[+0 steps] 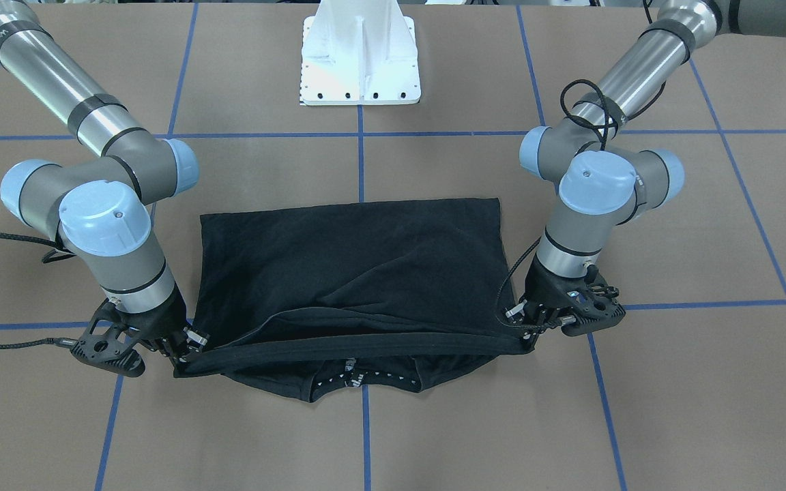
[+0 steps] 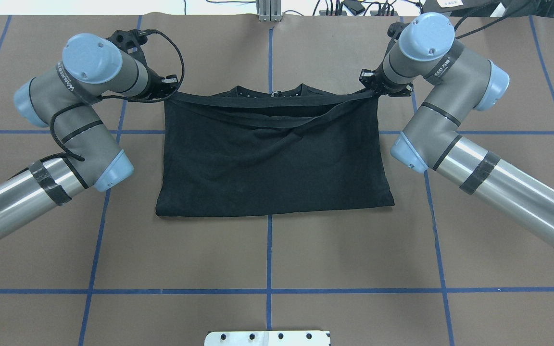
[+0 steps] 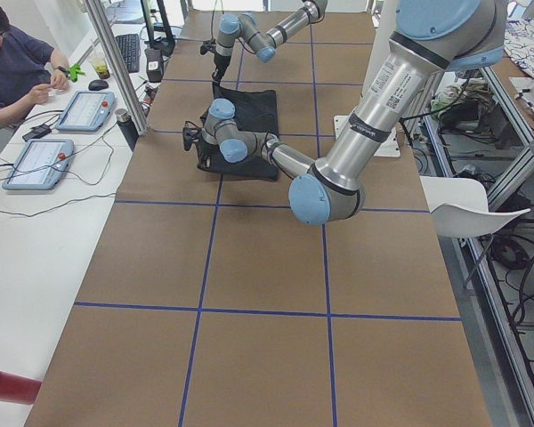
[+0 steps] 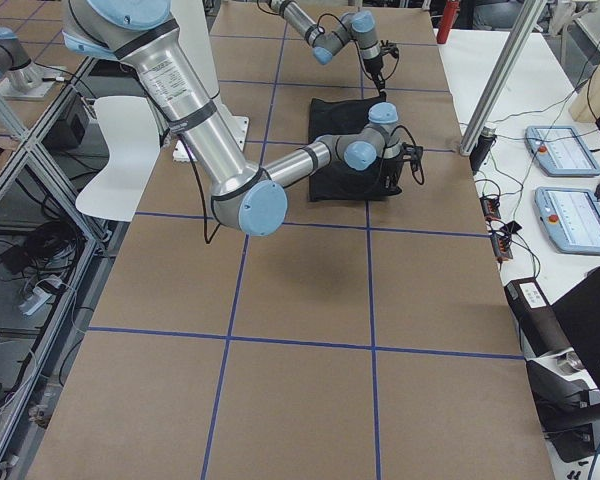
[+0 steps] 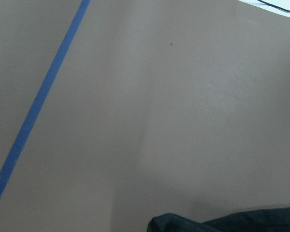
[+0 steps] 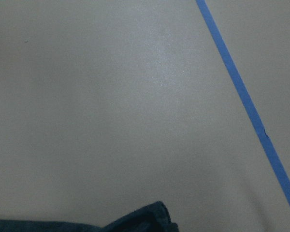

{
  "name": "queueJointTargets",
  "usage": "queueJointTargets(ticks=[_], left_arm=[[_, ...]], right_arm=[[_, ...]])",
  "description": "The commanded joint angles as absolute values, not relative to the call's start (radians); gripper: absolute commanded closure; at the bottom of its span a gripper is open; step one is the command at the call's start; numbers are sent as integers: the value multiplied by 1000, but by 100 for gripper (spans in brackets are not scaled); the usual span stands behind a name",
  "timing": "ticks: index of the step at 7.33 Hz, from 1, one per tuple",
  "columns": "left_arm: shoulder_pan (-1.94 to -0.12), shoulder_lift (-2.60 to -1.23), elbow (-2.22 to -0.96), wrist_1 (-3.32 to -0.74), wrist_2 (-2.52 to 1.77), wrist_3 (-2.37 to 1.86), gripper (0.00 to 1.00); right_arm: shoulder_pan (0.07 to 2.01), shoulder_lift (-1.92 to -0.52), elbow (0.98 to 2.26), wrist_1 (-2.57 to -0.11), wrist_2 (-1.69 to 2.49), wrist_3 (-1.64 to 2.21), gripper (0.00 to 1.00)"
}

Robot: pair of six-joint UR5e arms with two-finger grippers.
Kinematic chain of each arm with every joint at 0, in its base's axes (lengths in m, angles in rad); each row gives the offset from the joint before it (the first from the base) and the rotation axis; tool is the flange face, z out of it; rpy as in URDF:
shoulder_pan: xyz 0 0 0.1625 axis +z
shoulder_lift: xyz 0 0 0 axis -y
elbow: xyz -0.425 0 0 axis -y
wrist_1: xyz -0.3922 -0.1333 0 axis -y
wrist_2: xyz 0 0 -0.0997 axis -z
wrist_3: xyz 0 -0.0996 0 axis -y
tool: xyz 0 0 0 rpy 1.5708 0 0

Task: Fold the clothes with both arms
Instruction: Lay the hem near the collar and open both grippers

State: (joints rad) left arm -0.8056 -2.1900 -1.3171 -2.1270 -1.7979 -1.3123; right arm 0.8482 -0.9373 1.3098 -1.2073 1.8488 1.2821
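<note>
We find the left gripper (image 1: 527, 332) clenched on one end of a doubled edge of the black T-shirt (image 1: 352, 259), and the right gripper (image 1: 188, 349) clenched on the other end. That edge runs as a taut, straight band from claw to claw. Just past the band, on the side away from the robot, the neckline (image 1: 352, 382) with its white-dotted tape pokes out flat on the brown table (image 1: 673, 409). From the claws back toward the robot, the rest of the shirt lies spread in a rough rectangle, creased through the middle, with a straight edge at the end. Each wrist camera gives us only a dark corner of cloth at its lower edge, bare table and one blue tape line (image 5: 38, 106). Well beyond the shirt stands the white pedestal base (image 1: 360, 54).
</note>
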Motion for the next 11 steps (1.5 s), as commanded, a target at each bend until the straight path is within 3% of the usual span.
queueJointTargets(ticks=[1,4,5,6,8,11], left_arm=[[-805,-2192,-1299,-2132,-1798,-1290,100],[-808,-2192,-1299,-2143,-1799,-1264,97],[-808,-2191,-1299,-2182,-1801,-1264,26],[-810,-2187,-1305,-2213,-1812,-1264,0],[-816,-2172,-1372,-2209,-1873,-1262,0],[-801,-1955,-1610,-2212,-1930,-1221,0]], right_arm=[[848,-937,1302,-1207,1850,1279,100],[847,-936,1289,-1207,1848,1266,100],[845,-927,1281,-1210,1841,1266,35],[842,-895,1275,-1219,1820,1264,1],[863,-891,1285,-1223,1886,1224,0],[920,-993,1406,-1223,2019,1039,0]])
